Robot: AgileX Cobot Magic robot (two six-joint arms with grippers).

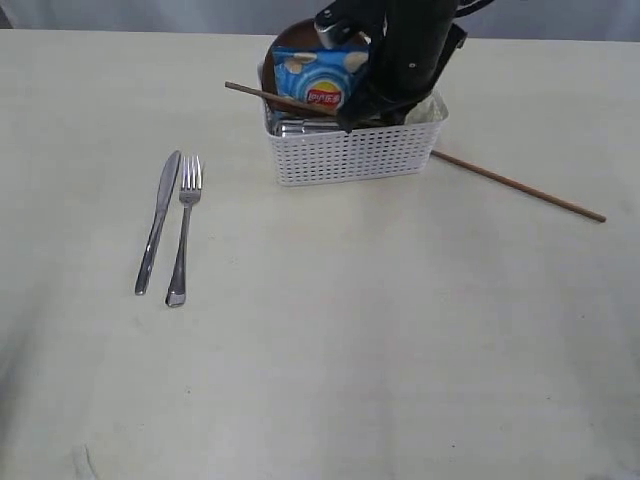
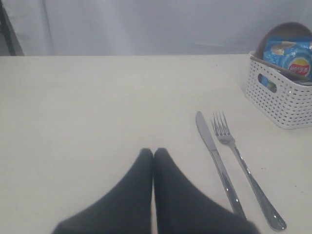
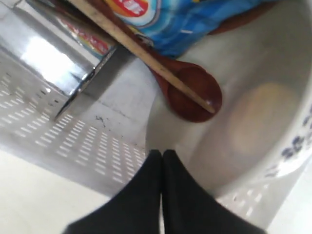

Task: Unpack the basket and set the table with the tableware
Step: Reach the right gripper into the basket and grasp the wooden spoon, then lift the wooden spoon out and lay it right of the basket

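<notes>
Table [image 1: 350, 350]: flat, pale, largely bare in front of the basket, so ample room is judged available for laying pieces.

Basket [image 1: 345, 160]: set at the far middle. The right arm is positioned over its right end.

Bowl [image 3: 253, 122]: seated in that end, directly under the right gripper [image 3: 162, 155]. The fingers are pressed together and nothing is seen pinched. The tips are held at the bowl's near wall.

Chip bag [image 1: 318, 75]: propped in the basket, beside the spoon's handle.

Cup [image 3: 53, 53]: laid on its side beside the bowl.

Chopstick [image 3: 141, 53]: laid diagonally across the basket, one end over the spoon's head, the other projecting past the left wall in the exterior view.

Spoon [image 3: 187, 97]: lies in the bowl just beyond the tips, head toward them, handle run away in front of the bag.

Second chopstick [image 1: 520, 185]: laid on the table right of the basket; contact with the basket's corner cannot be told.

Knife [image 1: 158, 222] and fork [image 1: 183, 235]: laid parallel on the left, well apart from the basket.

Left gripper [image 2: 153, 153]: pressed together, empty, raised well short of the knife.

The right arm is judged nearer to everything in the basket. The jaws must be opened before any pick.
</notes>
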